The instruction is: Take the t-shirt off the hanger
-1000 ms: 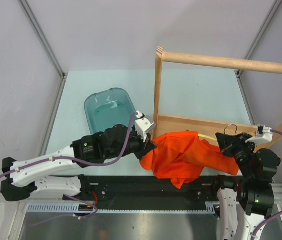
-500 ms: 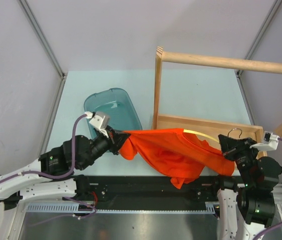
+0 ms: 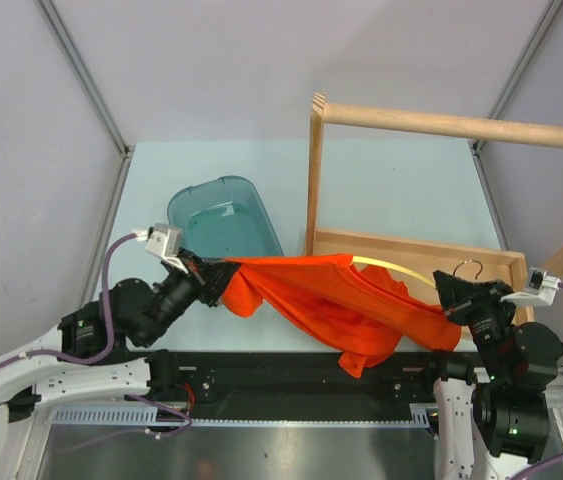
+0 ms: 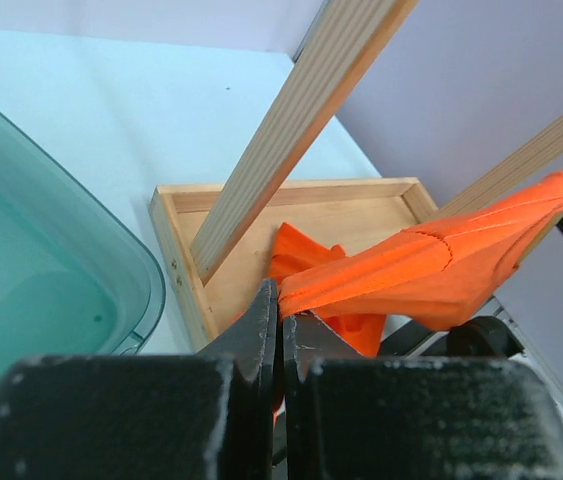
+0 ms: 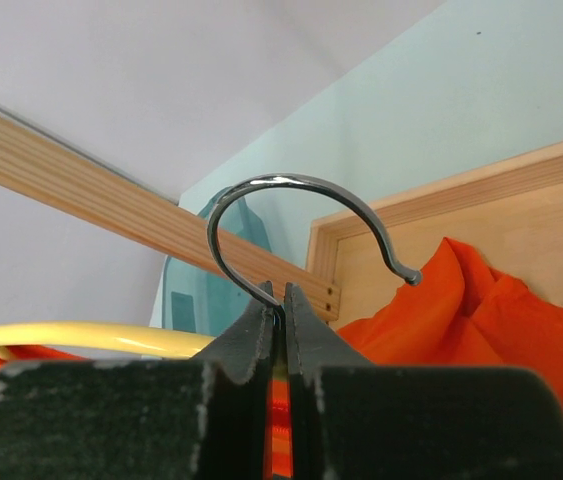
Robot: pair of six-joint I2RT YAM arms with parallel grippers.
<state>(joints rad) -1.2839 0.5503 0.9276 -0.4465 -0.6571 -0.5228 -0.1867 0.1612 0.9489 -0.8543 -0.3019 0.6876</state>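
readable text: none | labels or brands: none legible | numbers: none | signs: none

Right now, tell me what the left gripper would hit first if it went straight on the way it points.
Beyond the t-shirt it is shut on, the left gripper would probably meet the wooden frame's upright post, well above its foot. Depth is unclear.

place: robot lab cell | walls (image 3: pixel 261 60): plain grey panels on metal struts (image 3: pixel 82 74) | table (image 3: pixel 391 190): pale green | near edge: two arms (image 3: pixel 91 345) bolted to a slotted rail (image 3: pixel 291 422), purple cables (image 3: pixel 111 255)
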